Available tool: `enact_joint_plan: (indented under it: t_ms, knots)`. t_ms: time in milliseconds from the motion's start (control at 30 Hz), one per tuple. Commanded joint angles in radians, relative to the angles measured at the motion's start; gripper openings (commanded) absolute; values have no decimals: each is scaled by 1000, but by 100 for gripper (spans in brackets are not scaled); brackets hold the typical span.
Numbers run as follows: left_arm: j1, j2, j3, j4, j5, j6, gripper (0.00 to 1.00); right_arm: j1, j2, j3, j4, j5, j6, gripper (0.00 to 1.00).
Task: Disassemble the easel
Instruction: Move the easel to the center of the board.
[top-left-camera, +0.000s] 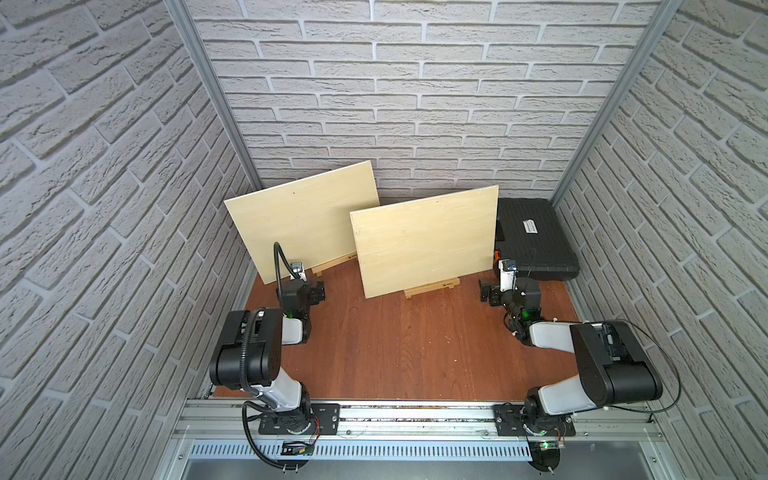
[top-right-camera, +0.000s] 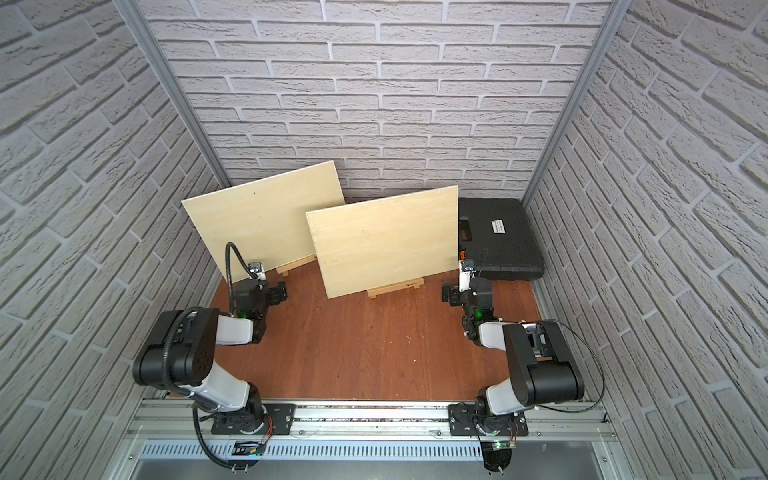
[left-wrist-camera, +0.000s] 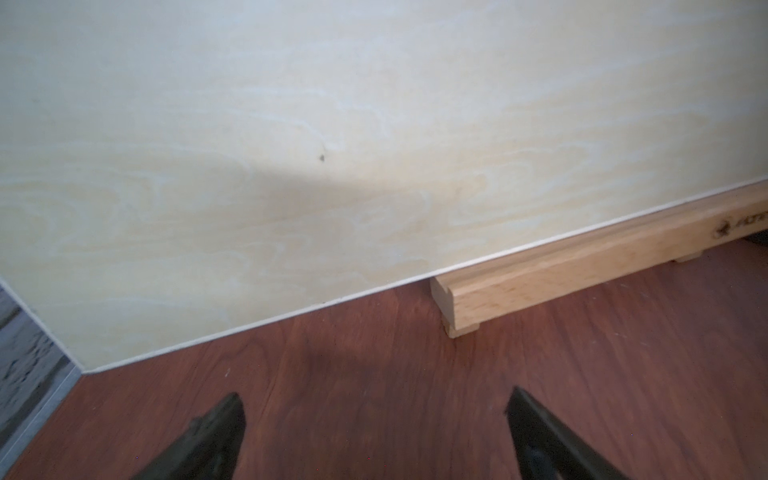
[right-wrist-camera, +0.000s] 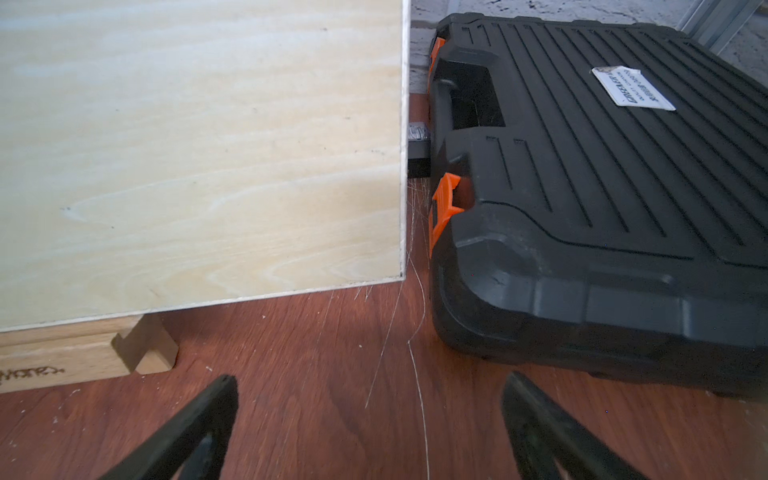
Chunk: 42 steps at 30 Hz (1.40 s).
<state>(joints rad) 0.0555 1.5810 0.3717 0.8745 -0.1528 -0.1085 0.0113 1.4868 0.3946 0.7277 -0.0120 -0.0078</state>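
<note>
Pale plywood board (left-wrist-camera: 291, 166) rests on an easel (left-wrist-camera: 582, 262) just ahead of my left gripper (left-wrist-camera: 374, 397); right gripper (right-wrist-camera: 370, 378) faces another board (right-wrist-camera: 187, 145). Both gape empty. A careless nudge there could tip it against the case (right-wrist-camera: 602, 208)

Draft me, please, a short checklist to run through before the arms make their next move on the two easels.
1. Left end effector open and empty: ok.
2. Right end effector open and empty: ok.
3. Left plywood board seated on the left easel ledge: ok.
4. Right plywood board seated on the right easel ledge: ok.
5. Gap between the right plywood board and the black tool case: ok, they stand apart.
6. Easel frames and joints behind the boards: cannot tell, hidden.
</note>
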Motion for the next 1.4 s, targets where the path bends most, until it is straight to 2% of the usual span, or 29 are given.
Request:
enact_joint_plan:
  t_ms: [0,333,500,667,800,933,1033,1200,1367]
  knots:
    - [-3,-11,7,61,-1,-7,98,-1,-8,10,30,-8,-1,100]
    - [-3,-30,12,36,26,4,98,-1,-31,18,3,-16,-2,100]
    - [-35,-187,55,-194,7,21,98,0,-182,172,-396,33,21,100]
    - [-86,-350,84,-414,-43,-3,98,1,-308,272,-645,42,109,100]
    - [-170,-439,139,-619,-97,-37,98,9,-342,367,-847,-48,201,100]
    - [-229,-508,178,-784,-131,-128,98,58,-362,383,-932,-124,273,100]
    - [-262,-561,187,-882,-131,-188,98,124,-371,357,-927,-154,322,100]
    - [-322,-647,172,-969,-140,-221,98,258,-353,299,-861,-113,461,100]
    - [-359,-681,169,-1005,-163,-230,98,295,-297,193,-637,-105,665,99]
